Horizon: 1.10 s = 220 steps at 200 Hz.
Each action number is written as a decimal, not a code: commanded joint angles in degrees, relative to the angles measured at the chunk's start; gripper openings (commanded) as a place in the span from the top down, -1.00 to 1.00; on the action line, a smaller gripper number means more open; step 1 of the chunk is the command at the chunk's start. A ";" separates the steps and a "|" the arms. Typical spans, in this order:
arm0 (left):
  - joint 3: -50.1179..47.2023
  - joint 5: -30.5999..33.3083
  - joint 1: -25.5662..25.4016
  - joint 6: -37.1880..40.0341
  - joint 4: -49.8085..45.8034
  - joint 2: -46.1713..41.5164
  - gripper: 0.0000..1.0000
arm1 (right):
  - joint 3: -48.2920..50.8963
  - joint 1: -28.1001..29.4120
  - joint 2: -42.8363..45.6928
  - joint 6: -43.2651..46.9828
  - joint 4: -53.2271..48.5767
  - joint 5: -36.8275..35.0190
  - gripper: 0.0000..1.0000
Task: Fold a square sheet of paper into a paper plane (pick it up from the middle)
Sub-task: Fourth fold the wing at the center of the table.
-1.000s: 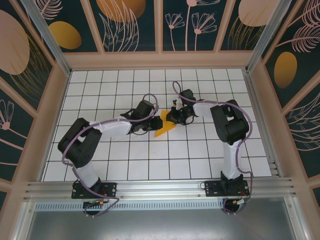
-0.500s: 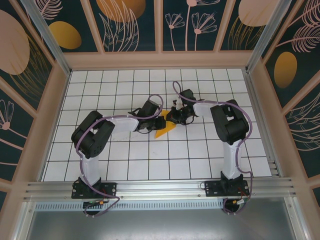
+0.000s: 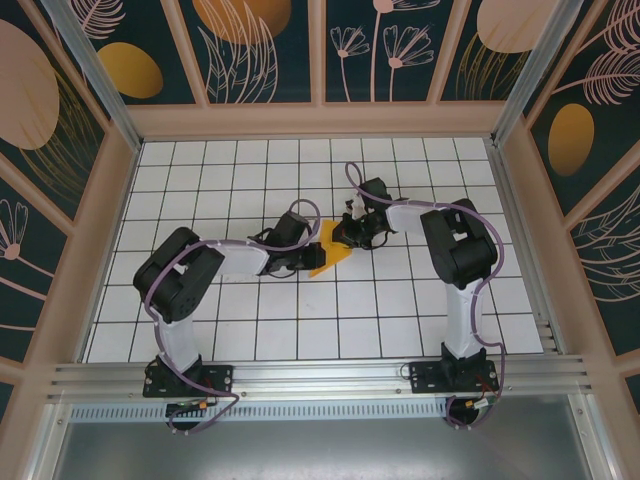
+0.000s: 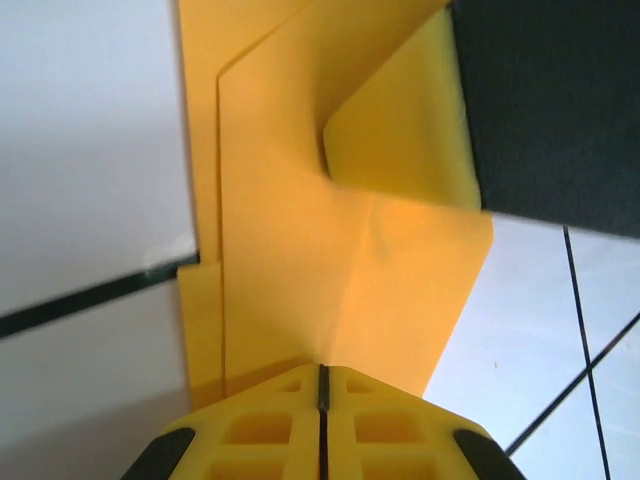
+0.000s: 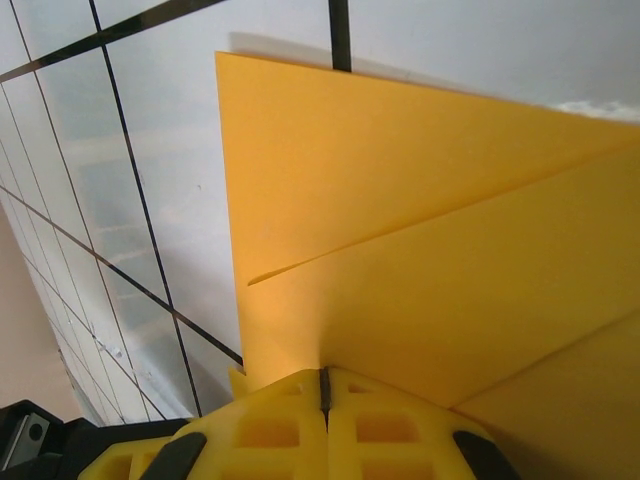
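Overhead first: the orange-yellow paper [image 3: 328, 250] lies near the middle of the white, gridded tabletop [image 3: 200, 180]. It is folded into a small pointed shape, with its narrow tip towards the near left. The left arm [image 3: 235, 258] reaches in from the left and the right arm [image 3: 455, 245] from the right. Their wrists meet at the paper from opposite sides, the left at its near-left edge and the right at its far-right edge. From this height the jaws themselves are too small to judge.

Next, the left wrist camera looks along its own yellow fingertips [image 4: 260, 430]. They are pressed together, with only a thin dark seam between them. The left jaws are closed on nothing, their tips over the paper [image 4: 300, 250], whose layers run under them. Several overlapping folds show, with the right gripper's yellow fingertip reaching in from its dark body [image 4: 550, 100] at the upper right. White tabletop [image 4: 90, 150] with a black grid line lies on either side.

Finally, the right wrist camera shows its yellow fingertips [image 5: 265, 430] likewise tight together. The right jaws are shut and press down on top of the paper. Flat layers fan out from the fingertips, and a straight crease runs off to the right. Gridded tabletop [image 5: 150, 150] lies behind the paper.
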State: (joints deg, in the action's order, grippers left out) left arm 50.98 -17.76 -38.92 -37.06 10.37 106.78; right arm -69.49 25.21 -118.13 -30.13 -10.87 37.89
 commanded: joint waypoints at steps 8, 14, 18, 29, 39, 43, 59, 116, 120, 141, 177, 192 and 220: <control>-6.77 -4.39 -0.37 0.78 -7.09 -2.45 0.81 | 2.26 0.45 -6.71 1.21 -5.50 -9.49 0.98; -7.66 -4.23 -0.33 0.74 -7.08 -2.92 0.81 | 2.26 0.45 -6.76 1.11 -5.47 -9.54 0.99; -8.17 -4.04 -0.36 0.76 -7.16 -3.25 0.81 | 2.26 0.45 -6.77 1.12 -5.44 -9.56 0.98; -9.01 -3.22 -0.37 0.98 -8.09 -3.83 0.82 | 2.26 0.45 -6.78 1.13 -5.39 -9.54 0.98; -9.46 -2.41 -0.37 1.22 -8.89 -4.23 0.82 | 2.28 0.46 -6.85 1.16 -5.39 -9.59 0.98; -9.49 -2.18 -0.32 1.28 -9.10 -4.36 0.82 | 2.26 0.45 -6.87 1.20 -5.45 -9.59 0.98; -9.05 -1.67 -0.30 1.50 -9.91 -4.83 0.84 | 2.26 0.37 -6.87 1.21 -5.61 -9.58 0.98; -7.72 -0.76 -0.35 5.63 -16.18 -7.22 0.88 | 2.12 0.18 -6.53 1.30 -5.69 -9.69 0.98; -7.73 -0.71 -0.36 5.74 -16.38 -7.41 0.88 | 2.13 0.19 -6.51 1.30 -5.65 -9.68 0.98; -7.49 -0.70 -0.37 5.94 -16.91 -8.15 0.89 | 2.13 0.19 -6.60 1.22 -5.56 -9.61 0.98; -5.17 1.37 -0.37 6.30 -17.91 -10.77 0.90 | 2.09 0.13 -6.55 1.30 -5.60 -9.63 0.98; -4.25 1.31 -0.37 5.80 -16.34 -13.42 0.90 | 1.99 0.20 -6.42 1.30 -5.67 -9.59 0.98; -3.66 2.99 -0.37 3.88 -11.38 -16.91 0.86 | 1.86 0.19 -6.34 1.21 -5.41 -9.41 0.98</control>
State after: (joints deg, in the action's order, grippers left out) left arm 45.47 -16.86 -39.03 -32.16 -2.76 93.38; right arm -69.67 25.17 -118.26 -29.93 -10.96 38.09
